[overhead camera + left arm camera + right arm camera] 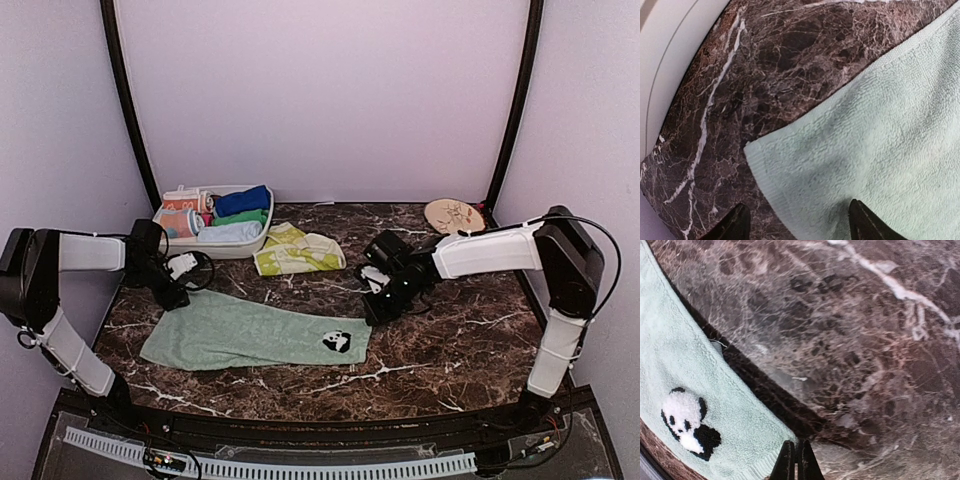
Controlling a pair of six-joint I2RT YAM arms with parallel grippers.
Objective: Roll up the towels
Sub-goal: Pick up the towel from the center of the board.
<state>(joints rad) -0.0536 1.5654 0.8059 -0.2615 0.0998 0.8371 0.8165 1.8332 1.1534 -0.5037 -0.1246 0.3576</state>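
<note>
A pale mint green towel point(250, 335) with a panda patch point(338, 342) lies flat on the marble table. My left gripper point(176, 296) is open over its far left corner. In the left wrist view the towel point(870, 145) runs between the spread fingertips point(738, 226), and the gripper point(800, 227) holds nothing. My right gripper point(378, 306) is shut at the towel's far right corner. In the right wrist view its closed tips point(796, 462) pinch the corner of the towel point(700, 375). A royal blue towel point(243, 201) lies rolled in a bin.
A white bin point(262, 236) at the back left holds several rolled towels. A yellow-green patterned towel point(297, 251) lies crumpled beside it. A round beige patterned plate point(452, 214) sits at the back right. Side walls close in the table.
</note>
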